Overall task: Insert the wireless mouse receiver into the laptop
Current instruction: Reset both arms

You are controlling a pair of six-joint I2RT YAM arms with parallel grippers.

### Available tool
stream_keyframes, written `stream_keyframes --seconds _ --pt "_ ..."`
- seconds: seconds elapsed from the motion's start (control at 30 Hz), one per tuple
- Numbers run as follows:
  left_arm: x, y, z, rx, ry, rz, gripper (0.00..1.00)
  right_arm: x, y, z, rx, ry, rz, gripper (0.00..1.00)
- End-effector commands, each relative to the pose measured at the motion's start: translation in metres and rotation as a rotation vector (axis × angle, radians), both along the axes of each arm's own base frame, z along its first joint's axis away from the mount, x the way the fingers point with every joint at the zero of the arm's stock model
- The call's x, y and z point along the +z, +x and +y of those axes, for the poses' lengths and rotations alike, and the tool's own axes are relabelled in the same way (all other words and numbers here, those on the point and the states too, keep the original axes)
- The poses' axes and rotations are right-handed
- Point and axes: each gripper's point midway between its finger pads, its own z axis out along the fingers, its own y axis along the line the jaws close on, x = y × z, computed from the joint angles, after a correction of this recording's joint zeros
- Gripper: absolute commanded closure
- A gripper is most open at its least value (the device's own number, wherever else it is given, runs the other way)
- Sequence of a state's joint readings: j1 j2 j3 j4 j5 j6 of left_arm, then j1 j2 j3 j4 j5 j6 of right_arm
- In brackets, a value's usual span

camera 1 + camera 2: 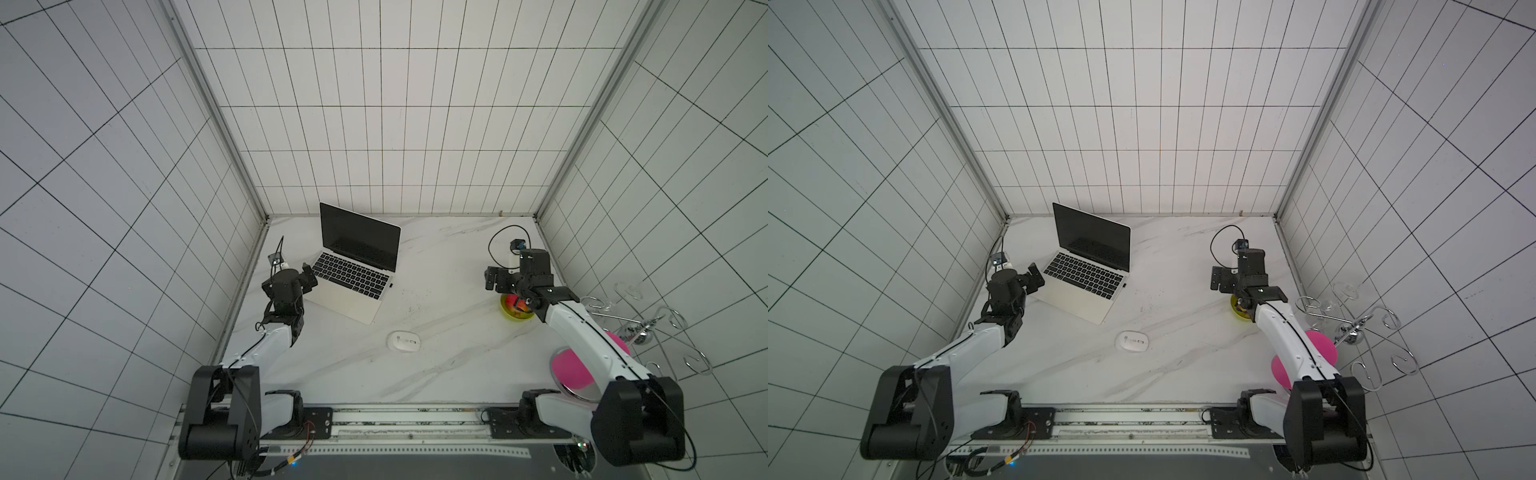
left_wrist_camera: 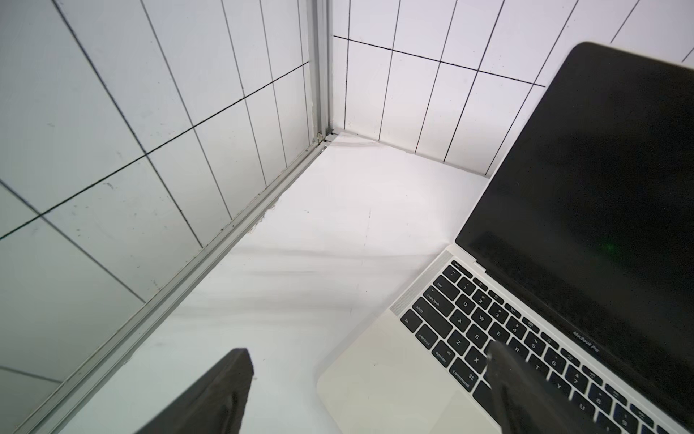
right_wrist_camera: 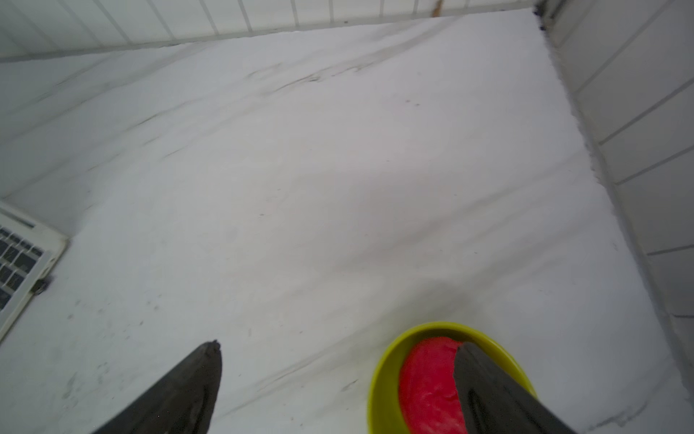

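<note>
The white marble-veined surface (image 1: pixel 449 266) lies bare between the open silver-white laptop (image 1: pixel 353 303) near its back left corner and the yellow-green bowl (image 1: pixel 508 312) by its right edge, a wide passage. A white oval mouse (image 1: pixel 403 341) sits mid-front, a pink round disc (image 1: pixel 569 368) fills the front right corner, and only a narrow strip separates laptop from left edge.

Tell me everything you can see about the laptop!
The laptop is slim and silvery white, like metal, with black keys and a pale palm rest. It stands open, screen dark, flat on the marble table, turned at an angle. A tiny black receiver sticks out of its right edge. The open left gripper hovers by its left edge; touching is unclear.
</note>
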State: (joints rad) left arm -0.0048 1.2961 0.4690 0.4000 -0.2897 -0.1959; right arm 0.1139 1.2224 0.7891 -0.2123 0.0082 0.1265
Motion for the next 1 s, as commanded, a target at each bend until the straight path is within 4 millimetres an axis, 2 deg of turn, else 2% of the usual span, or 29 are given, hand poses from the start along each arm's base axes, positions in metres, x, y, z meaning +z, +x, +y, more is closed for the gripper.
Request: stream_keyframes --seconds 0.0,0.07,0.13,0.2,0.23,0.3,0.33,0.4,0.5,0.53,0.97 --pt "0.006 0.015 -0.017 -0.132 0.065 -0.100 0.02 -0.006 0.013 -0.047 -0.179 -0.027 -0.093 0.01" --pt "-0.009 0.020 -0.028 -0.201 0.055 -0.116 0.02 -0.015 0.014 -0.059 -0.214 -0.041 -0.153 0.01" --pt "-0.019 0.026 -0.041 -0.286 0.083 -0.163 0.02 -0.026 0.014 -0.063 -0.212 -0.047 -0.201 0.01" --pt "-0.015 0.030 -0.040 -0.295 0.066 -0.150 0.02 -0.033 0.017 -0.062 -0.194 -0.054 -0.251 0.01" --pt "-0.026 0.030 -0.037 -0.289 0.046 -0.062 0.02 -0.039 0.018 -0.061 -0.182 -0.061 -0.267 0.01" --pt "-0.025 0.033 -0.016 -0.166 0.041 -0.110 0.02 -0.037 0.025 -0.058 -0.147 -0.070 -0.270 0.01" --pt "-0.024 0.033 -0.015 -0.151 0.049 -0.119 0.02 -0.035 0.029 -0.055 -0.123 -0.074 -0.300 0.01" --pt "-0.026 0.034 -0.016 -0.144 0.041 -0.062 0.02 -0.034 0.036 -0.051 -0.092 -0.074 -0.355 0.01" --pt "-0.025 0.033 -0.016 -0.146 0.047 -0.081 0.02 -0.054 0.046 -0.041 -0.026 -0.064 -0.341 0.01" --pt "-0.026 0.032 -0.016 -0.145 0.046 -0.078 0.01 -0.056 0.044 -0.045 -0.040 -0.056 -0.357 0.01" --pt "-0.027 0.033 -0.016 -0.144 0.041 -0.054 0.02 -0.056 0.044 -0.042 -0.008 -0.031 -0.344 0.01"
